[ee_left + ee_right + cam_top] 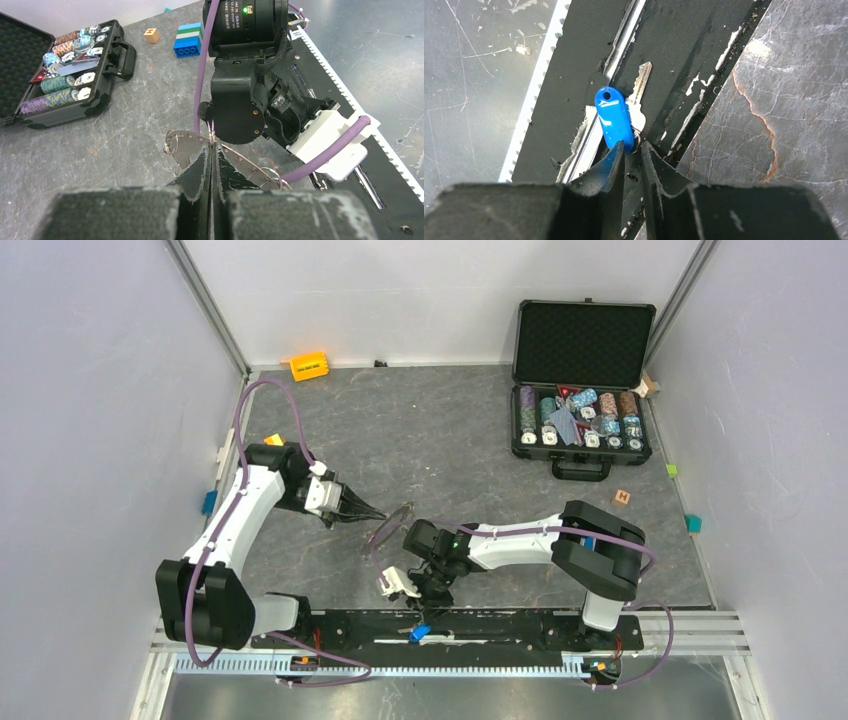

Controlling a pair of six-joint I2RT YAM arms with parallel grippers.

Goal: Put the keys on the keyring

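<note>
The keyring (391, 524), a thin grey metal ring with small holes and little wire loops along its rim (185, 145), hangs well above the table's middle. My left gripper (376, 514) is shut on its edge, the fingertips (212, 150) pressed flat together on the metal. One of the keys, with a blue plastic tag (613, 117) and a short silver blade (640, 84), lies on the black rail at the near edge (420, 633). My right gripper (428, 606) points down at it, its fingertips (632, 149) narrowed onto the near end of the blue tag.
An open black case of poker chips (580, 410) stands at the back right. An orange block (309, 366), a wooden cube (621, 497) and a teal block (693, 523) lie near the edges. A blue and green block (187, 40) sits beyond the right arm. The black rail (674, 55) borders a white toothed strip.
</note>
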